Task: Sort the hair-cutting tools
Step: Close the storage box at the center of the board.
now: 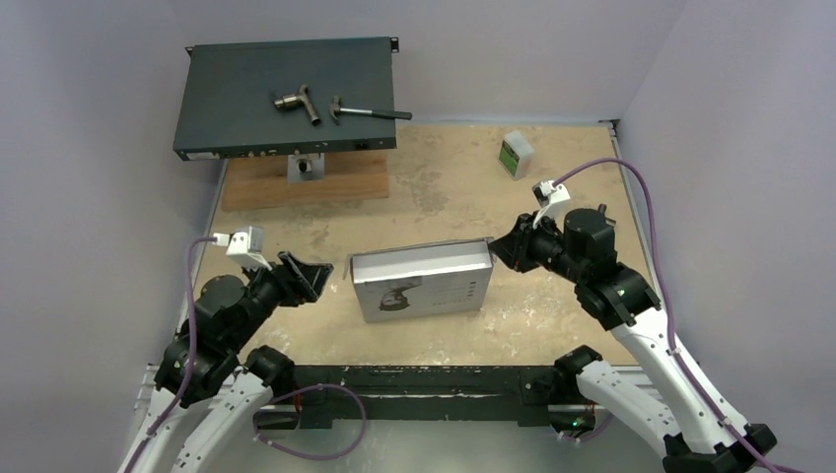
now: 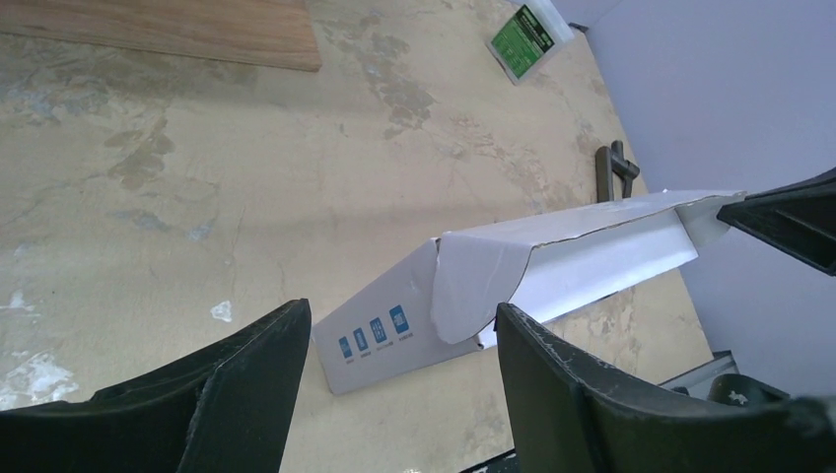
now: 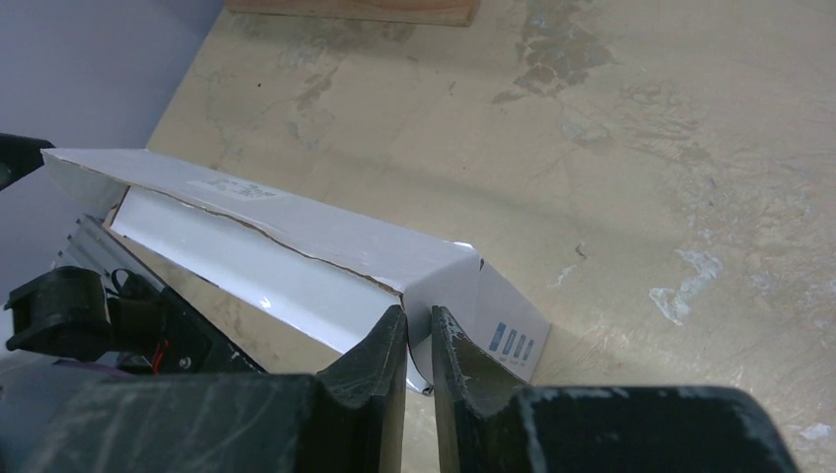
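No hair-cutting tools show in any view. A white cardboard box (image 1: 422,281) stands on edge mid-table, its lid edge slightly lifted (image 2: 592,251). My right gripper (image 1: 496,251) is at the box's right end. In the right wrist view it (image 3: 419,317) is shut on the end flap of the box (image 3: 296,236), pinching the thin card between both fingers. My left gripper (image 1: 313,279) hangs just off the box's left end. It (image 2: 402,315) is open, with nothing between its fingers, and the box's left end flap stands a short way beyond them.
A dark flat equipment case (image 1: 286,94) sits on a wooden block (image 1: 306,182) at the back left, carrying a grey hammer (image 1: 370,112) and a pipe fitting (image 1: 296,101). A small green-and-white carton (image 1: 516,154) stands back right. A dark T-shaped handle (image 2: 616,168) lies beyond the box.
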